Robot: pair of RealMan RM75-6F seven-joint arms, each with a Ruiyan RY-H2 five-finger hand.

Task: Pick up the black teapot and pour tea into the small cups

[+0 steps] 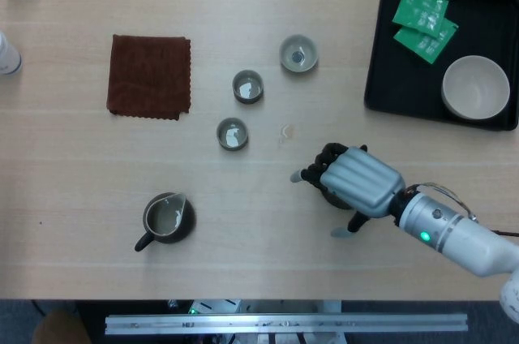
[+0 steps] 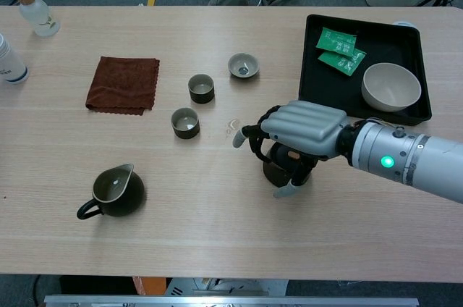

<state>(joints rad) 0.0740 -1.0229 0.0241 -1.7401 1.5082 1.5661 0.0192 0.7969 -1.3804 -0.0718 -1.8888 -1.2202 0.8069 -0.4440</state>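
Your right hand is wrapped over the black teapot, grasping it toward the bench's near edge, well apart from the small cups. You're mid-carry, I'd say; next you need the spout over a cup. Left hand isn't visible.

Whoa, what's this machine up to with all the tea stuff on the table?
The robot's right hand grips a black teapot from above, low over the table. Three small cups stand to its left, apart from it, beside a brown cloth. A dark pitcher sits nearer the front edge. No pouring is happening right now.
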